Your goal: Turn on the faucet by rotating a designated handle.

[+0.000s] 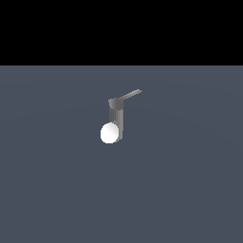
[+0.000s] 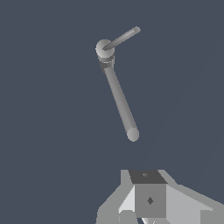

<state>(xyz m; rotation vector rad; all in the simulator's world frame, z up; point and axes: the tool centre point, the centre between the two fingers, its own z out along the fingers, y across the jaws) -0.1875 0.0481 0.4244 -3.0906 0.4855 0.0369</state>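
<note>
**One faucet, one handle, gripper apart from both**

The faucet [image 1: 116, 118] is a small grey upright post standing alone on the flat slate-blue surface [image 1: 190, 190], near the middle of the exterior view. A white round ball-like end sits at its lower part, on the exterior view's left side of the post. From the cap at its top, a single thin flat grey handle [image 1: 131, 95] projects sideways, angled up toward the exterior view's right.

In the wrist view the faucet [image 2: 118, 94] appears as a round cap with a long grey spout running out from it, and the handle [image 2: 122, 37] is a slim bar leaving the cap in another direction.

Count: one faucet, one handle, one spout.

The gripper [image 2: 148, 218] shows only as grey and white blocks at the frame edge, well apart from the faucet; whether its fingers are spread or closed I cannot tell.
</note>
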